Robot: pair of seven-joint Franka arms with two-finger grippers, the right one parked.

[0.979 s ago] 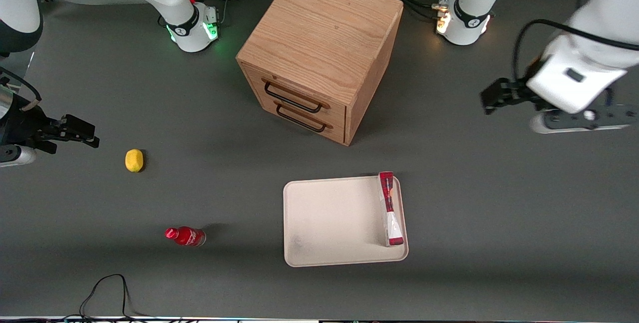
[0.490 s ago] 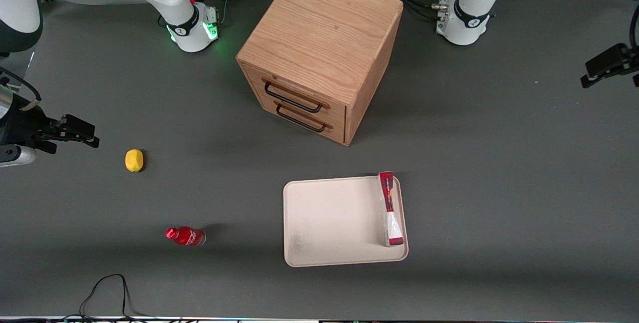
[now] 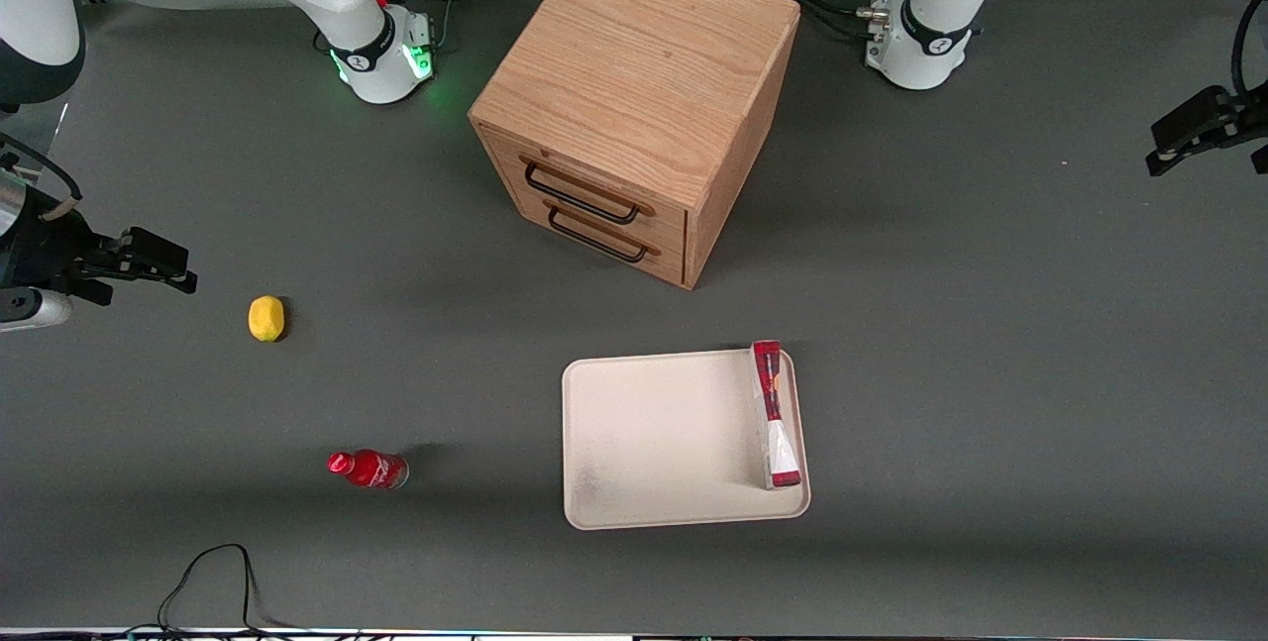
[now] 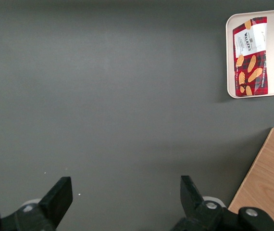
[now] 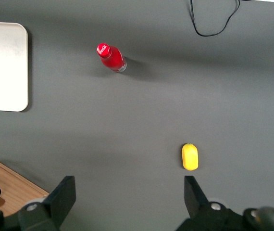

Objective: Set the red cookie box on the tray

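left gripper [image 3: 1184,138] hangs high at the working arm's end of the table, well apart from everything, and the wrist view shows its two fingers [image 4: 60,195] spread wide over bare grey tabletop, nothing between them. red cookie box [image 3: 774,414] stands on its long narrow side in the tray [image 3: 654,443], tight along the tray's rim on the working arm's end; in the wrist view it reads red tartan with a white panel and golden biscuit pictures [image 4: 251,56]. wooden drawer cabinet [image 3: 639,101] stands farther from the front camera than the tray, both drawers closed. small red bottle [image 3: 368,469] and a yellow lemon [image 3: 265,317] sit toward the parked arm's end. open tabletop lies between gripper and tray.
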